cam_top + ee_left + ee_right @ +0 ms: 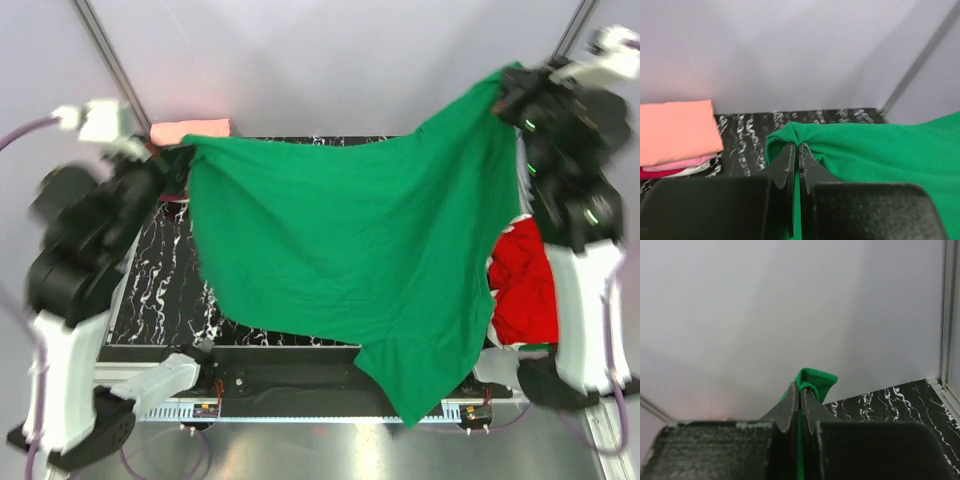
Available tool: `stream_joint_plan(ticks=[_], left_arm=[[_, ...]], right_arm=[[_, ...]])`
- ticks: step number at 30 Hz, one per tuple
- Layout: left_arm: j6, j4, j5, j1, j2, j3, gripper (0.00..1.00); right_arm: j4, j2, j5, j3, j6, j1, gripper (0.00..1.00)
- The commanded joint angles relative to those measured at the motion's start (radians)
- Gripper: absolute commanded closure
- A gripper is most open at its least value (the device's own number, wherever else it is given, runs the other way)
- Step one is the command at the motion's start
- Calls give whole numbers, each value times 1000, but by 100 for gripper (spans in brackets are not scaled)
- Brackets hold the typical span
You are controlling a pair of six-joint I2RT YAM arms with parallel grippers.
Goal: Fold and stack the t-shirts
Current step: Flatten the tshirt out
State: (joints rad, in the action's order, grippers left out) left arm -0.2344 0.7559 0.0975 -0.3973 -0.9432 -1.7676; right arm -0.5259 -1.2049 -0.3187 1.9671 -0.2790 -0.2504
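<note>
A bright green t-shirt (pixel 370 250) hangs spread in the air between both arms, above the black marbled table (pixel 165 270). My left gripper (pixel 178 155) is shut on its left corner, seen in the left wrist view (pixel 796 145). My right gripper (pixel 505 90) is shut on its right corner, held higher, seen in the right wrist view (pixel 801 386). A folded stack with a salmon-peach shirt (pixel 190 128) on top lies at the table's far left; in the left wrist view (pixel 677 130) pink (pixel 675 165), white and red layers show under it. A red shirt (pixel 525 280) lies crumpled at the right.
The green shirt's lower tail (pixel 415 385) hangs over the table's near edge. The right arm's white base (pixel 585 310) stands beside the red shirt. A metal frame post (pixel 105 50) rises at the back left. Grey walls close the back.
</note>
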Motion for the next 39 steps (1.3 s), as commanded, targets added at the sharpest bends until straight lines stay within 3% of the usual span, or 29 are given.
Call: stream_joint_plan(ticks=[1,4,6,7,8,10,12,16,20,26,30,39], left_arm=[[-1,-59,26,72,-173,0,100],[-61,-78,-82,239,-317,69,100],[-89,-111,-168,311,-423,172,84],[-92,-122,-252,328,-459,206,72],[-94,-135,-293,348,-489,252,49],[-85,-121,-346,351,-572,283,10],[-98,-110,-346,351,-594,356,3],[-155,-159,-337,351,-511,534,1],[-194,-222,-320,350,-396,698,1],[-230,-302,-329,336,-377,830,1],[-224,-337,-305,307,-494,806,1],[-243,-284,-260,288,-865,556,1]], right_arm=[[107,-204,-34,61,58,20,100],[99,-365,1,53,8,72,96],[20,-442,41,26,-98,141,37],[0,-496,67,6,-159,161,20],[-17,-511,84,-17,-176,180,2],[29,-516,124,-135,-174,183,0],[37,-513,159,-196,-170,186,0],[12,-452,197,-302,-186,184,0],[73,-375,379,-496,-230,181,0],[69,-447,457,-639,-275,81,0],[35,-568,426,-585,-279,2,0],[-78,-928,363,-314,-282,2,0]])
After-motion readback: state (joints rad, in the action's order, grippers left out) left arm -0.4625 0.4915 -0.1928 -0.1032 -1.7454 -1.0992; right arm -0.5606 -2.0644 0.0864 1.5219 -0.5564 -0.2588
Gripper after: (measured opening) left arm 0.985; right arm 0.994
